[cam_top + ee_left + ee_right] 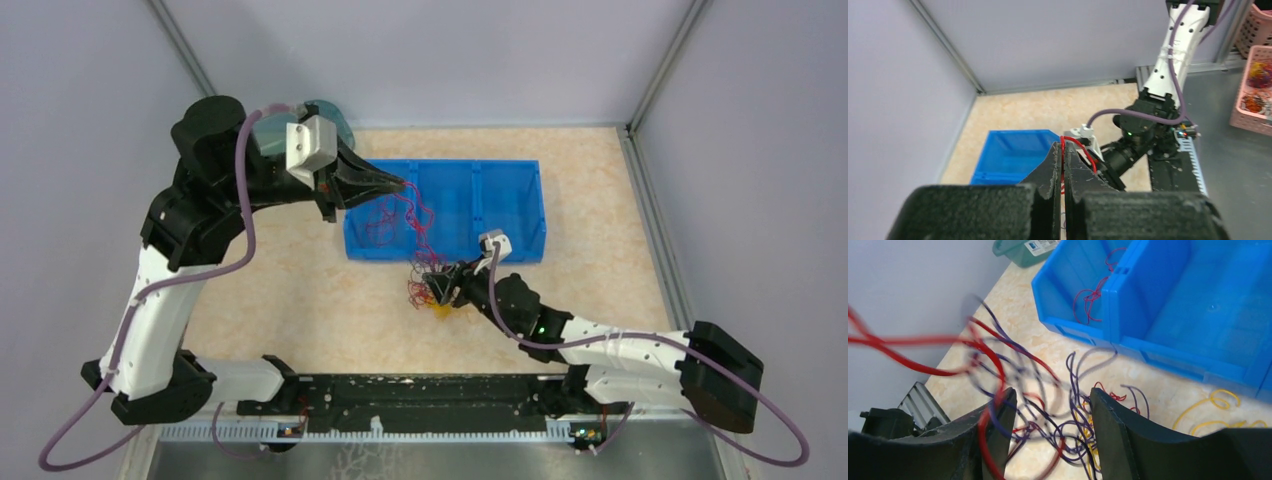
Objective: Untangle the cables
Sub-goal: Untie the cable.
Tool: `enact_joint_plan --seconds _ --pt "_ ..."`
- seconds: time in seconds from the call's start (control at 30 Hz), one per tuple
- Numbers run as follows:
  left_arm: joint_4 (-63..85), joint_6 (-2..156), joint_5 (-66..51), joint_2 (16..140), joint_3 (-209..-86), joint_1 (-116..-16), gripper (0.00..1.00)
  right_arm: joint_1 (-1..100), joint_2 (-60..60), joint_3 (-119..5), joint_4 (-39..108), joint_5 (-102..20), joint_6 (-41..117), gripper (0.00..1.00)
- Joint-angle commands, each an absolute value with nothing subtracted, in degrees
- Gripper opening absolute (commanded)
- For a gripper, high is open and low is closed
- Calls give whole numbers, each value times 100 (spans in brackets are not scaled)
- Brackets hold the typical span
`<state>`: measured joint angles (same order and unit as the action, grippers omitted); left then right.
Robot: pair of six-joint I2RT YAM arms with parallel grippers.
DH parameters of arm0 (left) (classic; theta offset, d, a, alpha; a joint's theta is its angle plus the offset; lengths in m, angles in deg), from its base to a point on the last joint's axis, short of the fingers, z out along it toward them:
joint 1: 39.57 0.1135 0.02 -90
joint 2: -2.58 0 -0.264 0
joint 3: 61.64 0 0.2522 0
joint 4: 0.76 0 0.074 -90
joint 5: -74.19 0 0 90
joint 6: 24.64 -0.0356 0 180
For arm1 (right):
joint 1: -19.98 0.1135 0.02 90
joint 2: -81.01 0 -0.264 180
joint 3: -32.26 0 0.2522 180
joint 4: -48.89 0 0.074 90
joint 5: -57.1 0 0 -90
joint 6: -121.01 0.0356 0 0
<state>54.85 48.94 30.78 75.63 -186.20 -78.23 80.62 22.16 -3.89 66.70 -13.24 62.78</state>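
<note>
**Top view.** We find the left gripper (pixel 402 187) raised over the blue bin (pixel 528 172). A red cable (pixel 415 215) runs from its tips down to the knot of cables (pixel 428 290), which hangs above the table (pixel 300 300) just in front of the bin. The right gripper (pixel 440 290) sits low at that knot. A separate red strand (pixel 378 228) lies in the bin's left compartment, and yellow strands (pixel 440 310) show at the knot's near edge.

**Left wrist view.** The fingers of the left gripper (pixel 1062 148) are pressed together and pinch the red cable (pixel 1085 150), which loops out beside the tips.

**Right wrist view.** The right gripper (pixel 1052 397) is spread. Red, purple and yellow strands cross the gap between its fingers, and we see none of them gripped. One yellow cable (pixel 1215 399) lies apart from the knot, near the bin wall.

**Assessment.** We judge the task partly done. One red strand appears sorted into the bin, and another is pinched and lifted. The bulk of the hanging knot is not yet separated.
</note>
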Motion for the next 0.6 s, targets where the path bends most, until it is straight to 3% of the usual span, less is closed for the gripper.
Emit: enact_joint_plan --seconds 0.0,0.23,0.4,0.57 --pt "4545 4569 2688 7314 -18728 -7860 0 8056 2442 -199 6571 -1155 6596 57" --pt "3803 4432 2314 7108 -18527 -7860 0 8063 2400 72 6683 -1285 6809 58" --pt "4085 4539 2590 6849 -17729 -7860 0 8054 3187 -903 5887 -2009 6403 71" --pt "3983 4483 2474 6553 -16885 -7860 0 8057 3600 -2026 5211 -2374 6022 74"
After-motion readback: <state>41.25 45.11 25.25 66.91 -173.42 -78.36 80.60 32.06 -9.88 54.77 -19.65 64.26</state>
